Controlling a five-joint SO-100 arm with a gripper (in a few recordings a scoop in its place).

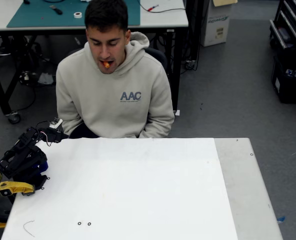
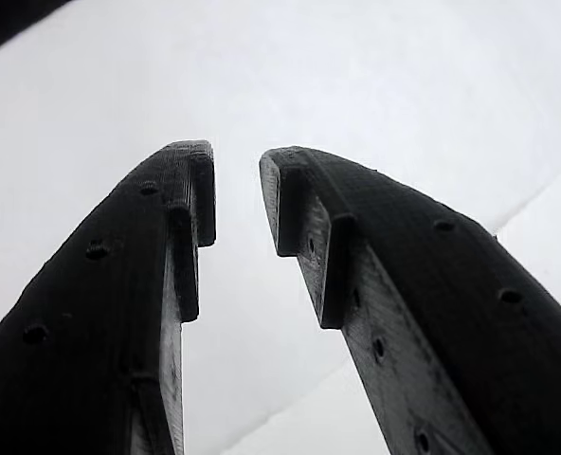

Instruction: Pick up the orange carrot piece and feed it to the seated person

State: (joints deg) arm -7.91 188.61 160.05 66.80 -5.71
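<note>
Carrot: the orange carrot piece (image 1: pixel 106 64) is sitting between the lips of the seated person (image 1: pixel 115 87), far from the arm and well apart from it in the fixed view.
Person: the seated person is sitting at the far edge of the white table (image 1: pixel 138 190), wearing a beige hoodie lettered "AAC" and looking down.
Arm: the black arm (image 1: pixel 25 155) is resting folded at the table's left edge in the fixed view, with a yellow clamp-like part (image 1: pixel 15 188) showing just near of it.
Hand: the gripper (image 2: pixel 236 194) is showing in the wrist view as two black fingers (image 2: pixel 181 218) standing a narrow gap apart at the tips and carrying nothing between them; bare white surface is lying beneath them.
Table: two small dark rings (image 1: pixel 84 223) are lying near the near edge of the white sheet, and a thin bit of wire (image 1: pixel 28 227) is lying at the near left corner.
Background: a second table with a green mat (image 1: pixel 43 15) is standing behind the person at the far side, and a cardboard box (image 1: pixel 217 22) is standing on the grey floor at the far right.
</note>
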